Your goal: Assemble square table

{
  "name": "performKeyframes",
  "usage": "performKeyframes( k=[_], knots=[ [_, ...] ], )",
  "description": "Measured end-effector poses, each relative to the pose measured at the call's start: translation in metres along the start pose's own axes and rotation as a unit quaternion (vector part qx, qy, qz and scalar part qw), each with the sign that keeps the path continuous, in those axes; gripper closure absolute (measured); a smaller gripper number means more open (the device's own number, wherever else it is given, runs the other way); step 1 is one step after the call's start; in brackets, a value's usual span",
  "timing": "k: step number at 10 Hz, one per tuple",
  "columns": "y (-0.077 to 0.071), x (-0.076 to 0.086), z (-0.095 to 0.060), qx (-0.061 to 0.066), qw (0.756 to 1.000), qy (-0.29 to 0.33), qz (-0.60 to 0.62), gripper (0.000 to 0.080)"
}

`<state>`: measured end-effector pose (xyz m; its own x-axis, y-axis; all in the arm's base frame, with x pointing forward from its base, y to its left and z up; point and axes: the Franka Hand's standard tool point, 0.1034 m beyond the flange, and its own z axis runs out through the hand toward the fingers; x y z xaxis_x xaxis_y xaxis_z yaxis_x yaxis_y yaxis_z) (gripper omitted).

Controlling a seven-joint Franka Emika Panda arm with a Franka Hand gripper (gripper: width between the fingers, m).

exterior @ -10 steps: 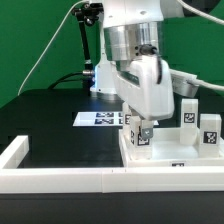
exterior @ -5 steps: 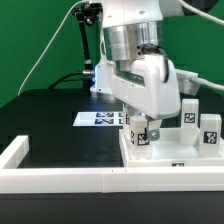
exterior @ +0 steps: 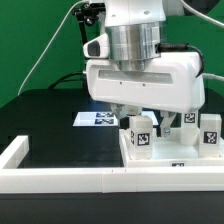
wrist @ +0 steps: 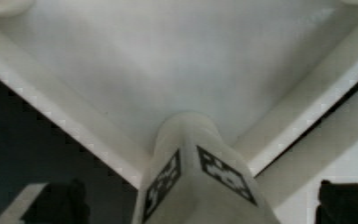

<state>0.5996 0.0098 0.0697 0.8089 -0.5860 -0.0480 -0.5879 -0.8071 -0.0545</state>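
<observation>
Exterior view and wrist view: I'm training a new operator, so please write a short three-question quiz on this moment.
1. True or false: the fingers are clamped on the leg.
2. The marker board lies: A) on the black table; B) on the border wall; C) between the fingers.
3. Fill in: the leg below the fingers stands on the white ___.
Key: 1 false, they stand apart from it; 2 A; 3 slab.

Legs upright on the slab

Four legs [exterior: 141, 131] stand on the slab [exterior: 165, 155]; the marker board [exterior: 97, 119] lies behind, toward the exterior view's left.
</observation>
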Motion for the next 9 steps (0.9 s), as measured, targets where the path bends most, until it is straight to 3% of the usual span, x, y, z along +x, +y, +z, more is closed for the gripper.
performKeyframes(
  k=[2, 6, 9],
  knots=[
    [0.0, 0.002, -0.004, -0.008, 0.997, -0.005, -0.076, 0.015],
    [0.001, 0.013, -0.009, -0.001, 0.973, 0.027, -0.23, 0.015],
    [0.005, 0.014, -0.008, -0.007, 0.951, 0.04, -0.307, 0.015]
  ],
)
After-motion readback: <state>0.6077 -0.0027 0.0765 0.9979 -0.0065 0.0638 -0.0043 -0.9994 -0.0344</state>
